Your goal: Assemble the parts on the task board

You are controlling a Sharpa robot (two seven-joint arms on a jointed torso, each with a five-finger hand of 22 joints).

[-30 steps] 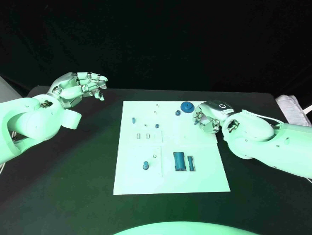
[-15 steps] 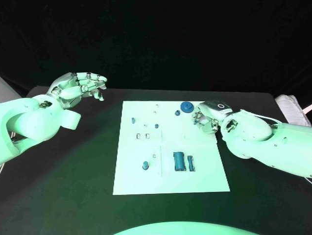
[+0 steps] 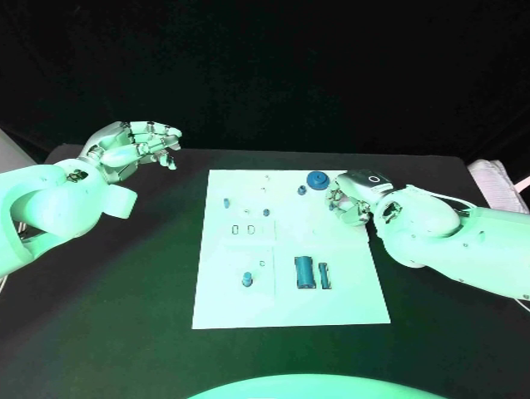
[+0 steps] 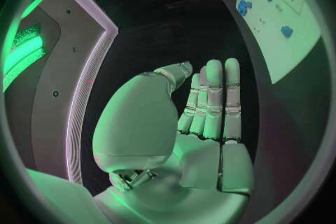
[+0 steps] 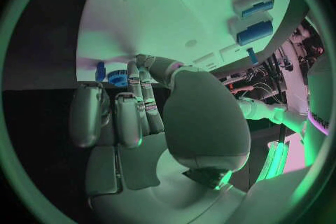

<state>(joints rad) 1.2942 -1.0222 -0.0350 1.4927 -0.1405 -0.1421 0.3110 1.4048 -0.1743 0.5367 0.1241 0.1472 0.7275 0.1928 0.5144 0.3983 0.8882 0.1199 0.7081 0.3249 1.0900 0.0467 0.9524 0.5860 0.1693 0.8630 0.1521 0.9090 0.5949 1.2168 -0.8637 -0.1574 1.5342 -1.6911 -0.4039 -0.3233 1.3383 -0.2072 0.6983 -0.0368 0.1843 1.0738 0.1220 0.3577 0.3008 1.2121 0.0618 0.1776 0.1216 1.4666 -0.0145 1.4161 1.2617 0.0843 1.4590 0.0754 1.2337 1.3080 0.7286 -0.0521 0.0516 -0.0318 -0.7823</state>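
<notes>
While several blue parts (image 3: 304,273) lie loose on the task board (image 3: 291,307), assembly looks barely begun; right hand (image 3: 351,202) at its far edge, grasp unclear; left hand (image 3: 133,148) beside, fingers curled, empty.

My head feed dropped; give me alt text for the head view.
White task board lies mid-table with small blue parts on it. The right hand is at its far right edge beside a round blue part; the left hand is raised off the board's far left corner, holding nothing.
</notes>
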